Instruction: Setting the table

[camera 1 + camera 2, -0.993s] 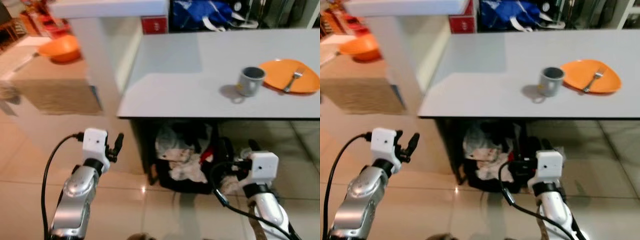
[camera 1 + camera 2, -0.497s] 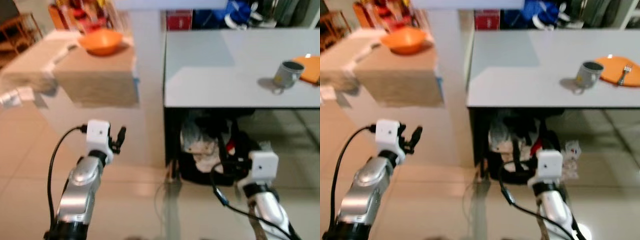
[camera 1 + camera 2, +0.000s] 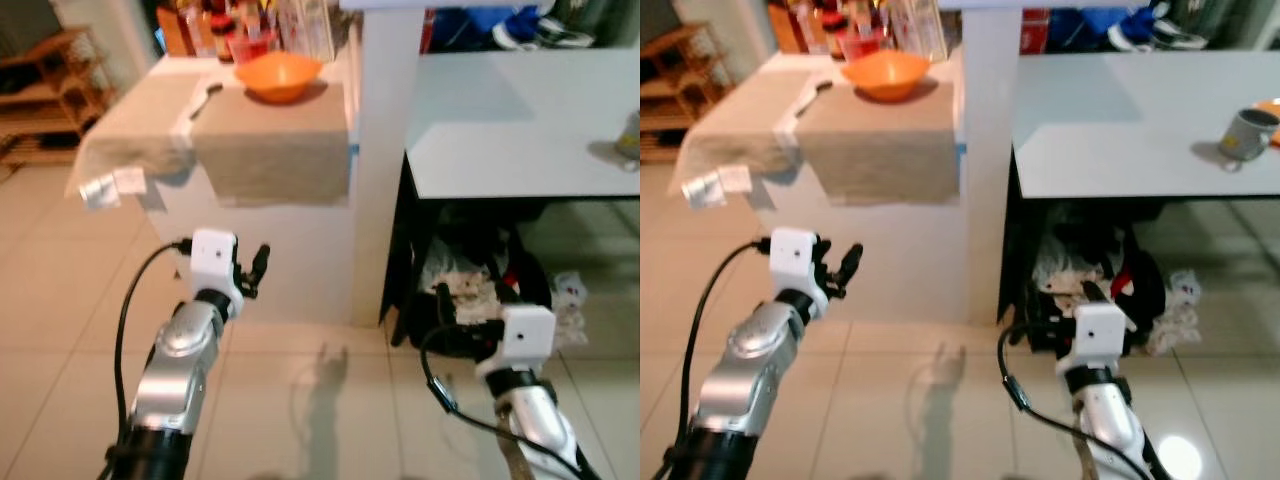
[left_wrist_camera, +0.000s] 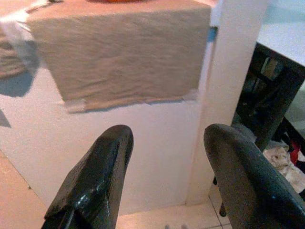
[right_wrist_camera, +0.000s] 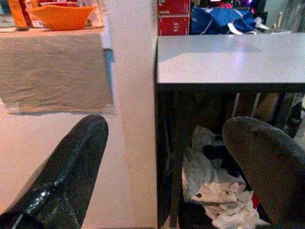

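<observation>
While the robot stood on the tiled floor (image 3: 60, 300) facing a low white counter, both arms were raised in front of it and carried nothing. The left gripper (image 4: 164, 171) had its jaws released and spread apart, pointing at the beige cloth (image 3: 270, 150) that hung over the counter's near edge. The right gripper (image 5: 167, 162) was likewise released and empty, aimed toward the white pillar (image 3: 990, 150) and the clutter under the grey surface (image 3: 1120, 130).

An orange bowl (image 3: 885, 73) sat on the cloth at the far side of the counter, with what looked like a spoon (image 3: 805, 95) lying to its left. On the grey surface to the right stood a grey mug (image 3: 1247, 130), at the right edge of the view.

As a judgement, the setting was partly done: the mug was already placed on the surface, while the bowl and spoon were not yet fetched. Neither gripper was near the bowl, so the approach and the grasp remained ahead.
</observation>
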Robot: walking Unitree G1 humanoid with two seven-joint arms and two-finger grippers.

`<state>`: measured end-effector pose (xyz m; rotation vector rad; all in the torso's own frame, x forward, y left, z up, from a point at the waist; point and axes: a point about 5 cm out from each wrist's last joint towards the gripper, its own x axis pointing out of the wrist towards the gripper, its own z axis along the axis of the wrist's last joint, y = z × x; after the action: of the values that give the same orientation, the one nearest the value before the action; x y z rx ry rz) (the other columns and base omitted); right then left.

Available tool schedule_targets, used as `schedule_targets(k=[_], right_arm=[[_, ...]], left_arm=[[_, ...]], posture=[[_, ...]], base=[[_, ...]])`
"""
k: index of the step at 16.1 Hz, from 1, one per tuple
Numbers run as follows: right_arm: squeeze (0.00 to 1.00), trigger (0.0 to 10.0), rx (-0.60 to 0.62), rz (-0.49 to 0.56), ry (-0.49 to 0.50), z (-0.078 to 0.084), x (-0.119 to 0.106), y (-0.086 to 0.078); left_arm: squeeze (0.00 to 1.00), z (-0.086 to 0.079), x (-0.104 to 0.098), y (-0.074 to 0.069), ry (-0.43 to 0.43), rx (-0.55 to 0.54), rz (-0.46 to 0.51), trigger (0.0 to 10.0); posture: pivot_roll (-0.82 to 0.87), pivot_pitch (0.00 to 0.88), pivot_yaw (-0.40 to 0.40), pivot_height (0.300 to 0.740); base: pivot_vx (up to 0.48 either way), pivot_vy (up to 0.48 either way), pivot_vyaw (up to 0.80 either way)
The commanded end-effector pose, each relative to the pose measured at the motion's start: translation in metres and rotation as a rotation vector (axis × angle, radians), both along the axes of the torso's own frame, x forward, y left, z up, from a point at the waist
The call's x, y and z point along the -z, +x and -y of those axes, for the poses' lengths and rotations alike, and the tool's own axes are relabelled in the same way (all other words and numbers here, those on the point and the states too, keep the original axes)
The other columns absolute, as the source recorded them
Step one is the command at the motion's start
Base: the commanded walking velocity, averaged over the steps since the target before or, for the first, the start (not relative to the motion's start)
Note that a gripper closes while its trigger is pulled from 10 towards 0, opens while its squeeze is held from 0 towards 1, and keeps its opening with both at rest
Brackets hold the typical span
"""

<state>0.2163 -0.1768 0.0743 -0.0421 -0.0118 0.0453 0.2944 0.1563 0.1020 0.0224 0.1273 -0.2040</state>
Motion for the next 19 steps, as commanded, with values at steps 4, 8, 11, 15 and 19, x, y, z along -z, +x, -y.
schedule_targets(k=[4, 8, 11, 15, 19], right_arm=[[0.0, 10.0, -0.001, 0.019, -0.013, -0.005, -0.006, 0.007], [0.0, 10.0, 0.032, 0.024, -0.039, -0.001, -0.009, 0.011], [0.0, 10.0, 0.034, 0.02, -0.036, -0.002, -0.009, 0.014], [0.0, 10.0, 0.036, 0.015, -0.026, -0.002, -0.008, 0.01], [0.0, 10.0, 0.031, 0.026, -0.02, -0.003, -0.01, 0.013]], left_arm=[[0.0, 0.002, -0.011, 0.001, 0.039, -0.04, 0.062, 10.0], [1.0, 0.002, -0.019, 0.003, 0.009, -0.071, 0.103, 10.0], [1.0, 0.004, -0.02, 0.008, 0.031, -0.076, 0.094, 10.0], [1.0, 0.006, -0.017, 0.006, 0.033, -0.063, 0.082, 10.0], [1.0, 0.007, -0.016, 0.005, 0.027, -0.071, 0.084, 10.0]], posture=[[-0.09, 0.0, 0.033, 0.736], [-0.09, 0.0, 0.034, 0.736], [-0.09, 0.0, 0.031, 0.736], [-0.09, 0.0, 0.03, 0.736], [-0.08, 0.0, 0.027, 0.736]], base=[[0.0, 0.12, 0.0], [0.446, 0.0, 0.0], [0.0, 0.0, 0.0], [0.0, 0.0, 0.0], [0.0, 0.0, 0.0]])
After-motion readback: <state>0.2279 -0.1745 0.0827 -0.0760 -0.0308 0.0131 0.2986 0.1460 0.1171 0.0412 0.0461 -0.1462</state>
